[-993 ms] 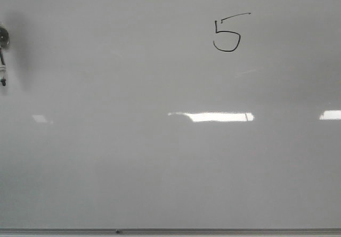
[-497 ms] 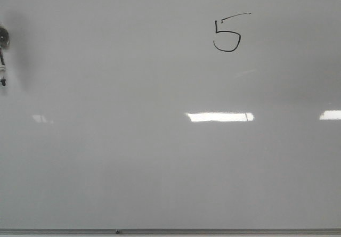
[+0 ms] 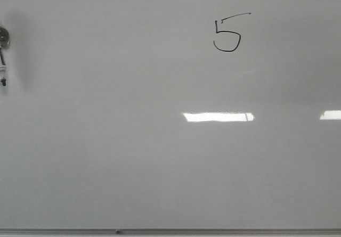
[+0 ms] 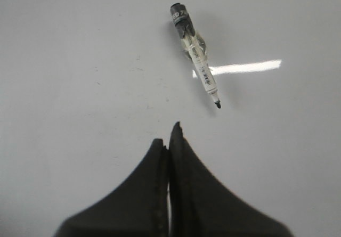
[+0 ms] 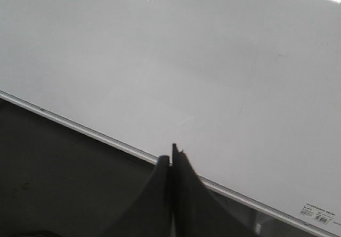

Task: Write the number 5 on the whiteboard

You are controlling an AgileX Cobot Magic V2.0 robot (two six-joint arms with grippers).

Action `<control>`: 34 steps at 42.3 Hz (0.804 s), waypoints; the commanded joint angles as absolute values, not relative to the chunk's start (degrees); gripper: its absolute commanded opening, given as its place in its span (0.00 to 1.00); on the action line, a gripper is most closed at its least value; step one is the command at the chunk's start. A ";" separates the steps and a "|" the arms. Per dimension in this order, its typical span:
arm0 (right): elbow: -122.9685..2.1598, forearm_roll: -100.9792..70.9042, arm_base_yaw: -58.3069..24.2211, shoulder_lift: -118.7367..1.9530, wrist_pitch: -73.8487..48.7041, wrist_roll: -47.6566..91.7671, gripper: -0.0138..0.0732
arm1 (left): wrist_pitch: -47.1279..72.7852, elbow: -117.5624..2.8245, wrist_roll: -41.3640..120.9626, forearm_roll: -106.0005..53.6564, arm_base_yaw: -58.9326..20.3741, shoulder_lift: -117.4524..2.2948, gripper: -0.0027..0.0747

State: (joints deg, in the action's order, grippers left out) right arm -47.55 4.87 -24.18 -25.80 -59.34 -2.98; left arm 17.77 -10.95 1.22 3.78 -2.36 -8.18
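**The 5 is written and both hands have let go**

Nearest to me, the left hand (image 4: pixel 171 136) has its two black tapered fingers pressed flat together with nothing between them. It hangs over the large glossy pale grey-white whiteboard (image 4: pixel 80 61), apart from the surface. Just beyond its fingertips lies a slim white marker with a black cap end and an uncovered dark tip (image 4: pixel 196 55), flat on the board, free of the hand, its tip turned back toward the fingers.

The right hand (image 5: pixel 171 154) is closed the same way and empty. It sits over the board's thin grey metal edge strip (image 5: pixel 80 128), with dark floor showing beyond the strip. A small printed label (image 5: pixel 318 214) is stuck near one corner of the board.

Farther off, in the front view, the small hand-drawn black number 5 (image 3: pixel 228 32) stands in the upper right part of the whiteboard (image 3: pixel 160 168), complete: a long slanted top stroke, a short down stroke and a rounded belly. The marker (image 3: pixel 2 72) shows at the far left edge, well apart from the digit. Bright rectangular light reflections (image 3: pixel 217 116) lie across the middle.

I judge the writing step finished and the marker put down. The next move probably asks only that both arms draw clear without smearing the ink.
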 commanded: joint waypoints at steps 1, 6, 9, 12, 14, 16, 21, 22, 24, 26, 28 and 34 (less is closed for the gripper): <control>-48.77 5.31 -23.70 -26.03 -55.93 -2.89 0.08 | 6.91 -7.37 0.72 3.14 -0.96 -5.10 0.01; -48.77 5.31 -23.70 -26.03 -55.93 -2.89 0.08 | 0.68 -2.17 0.72 2.30 0.39 -2.85 0.01; -48.77 5.31 -23.70 -26.03 -55.93 -2.89 0.08 | -2.89 -0.13 0.72 2.30 0.78 -1.93 0.01; -48.77 5.31 -23.70 -26.03 -55.93 -2.89 0.08 | -4.34 0.80 0.72 2.30 1.33 -0.85 0.01; -48.77 5.31 -23.70 -26.03 -55.93 -2.89 0.08 | -4.21 0.67 0.72 2.30 2.07 -0.26 0.01; -48.77 5.31 -23.70 -26.03 -55.93 -2.89 0.08 | -4.57 0.67 0.72 2.30 2.66 0.51 0.01; -48.77 5.31 -23.70 -26.03 -55.93 -2.89 0.08 | -4.77 0.67 0.72 2.17 3.07 1.31 0.01; -48.77 5.31 -23.70 -26.03 -55.93 -2.89 0.08 | -4.77 0.67 0.72 2.17 2.97 1.31 0.01; -48.77 5.31 -23.70 -26.03 -55.93 -2.89 0.08 | -4.63 0.67 0.72 2.17 2.97 1.31 0.01; -48.77 5.31 -23.70 -26.03 -55.93 -2.89 0.08 | -4.63 0.67 0.72 2.17 2.97 1.21 0.01; -48.77 5.31 -23.70 -26.03 -55.93 -2.89 0.08 | -4.63 0.67 0.72 2.17 2.97 1.21 0.01; -48.77 5.31 -23.70 -26.03 -55.93 -2.89 0.08 | -4.63 0.67 0.72 2.17 2.97 1.21 0.01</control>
State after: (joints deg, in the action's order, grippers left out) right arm -47.55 4.87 -24.18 -25.80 -59.44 -2.98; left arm 0.00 0.42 1.22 2.72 2.92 0.33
